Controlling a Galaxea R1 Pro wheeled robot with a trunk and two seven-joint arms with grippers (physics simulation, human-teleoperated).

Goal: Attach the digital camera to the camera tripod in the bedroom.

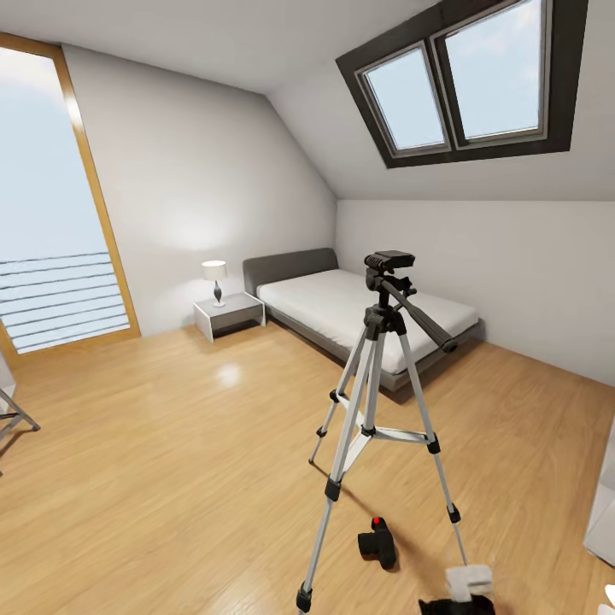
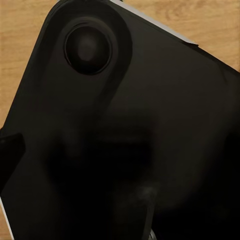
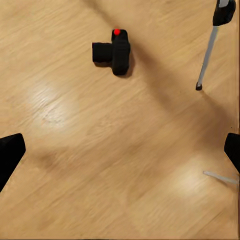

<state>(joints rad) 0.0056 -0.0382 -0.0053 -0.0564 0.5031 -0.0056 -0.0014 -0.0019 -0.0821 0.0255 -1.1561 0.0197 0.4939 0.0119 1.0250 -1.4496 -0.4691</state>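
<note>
Head view, left to right: tall window [image 1: 51, 205] with wood frame and slats at far left, grey metal legs of something [image 1: 15, 416] at the left edge, cut off. White nightstand [image 1: 229, 313] with a small lamp [image 1: 215, 279] against the back wall, then grey-framed white bed [image 1: 367, 320] under the sloped ceiling with dark-framed skylight [image 1: 465, 81]. Camera tripod [image 1: 376, 427] stands upright on the light wood floor [image 1: 154, 478] in front of the bed, three silver legs spread, black head on top, pan handle angled down toward the right. Digital camera [image 1: 377, 541] lies on the floor between the tripod's front legs, red button up, not attached to the tripod. Right arm tip [image 1: 465, 591] at the bottom edge, just right of the camera.

Left wrist view: dark robot body part [image 2: 130, 140] very close, strip of floor behind; left hand state cannot tell.

Right wrist view: right hand [image 3: 120, 150] released, fingertips [image 3: 10, 152] wide apart over bare floor, grasping nothing. Camera [image 3: 114, 51] ahead, apart from the fingers; one tripod leg [image 3: 210, 47] beside it.
</note>
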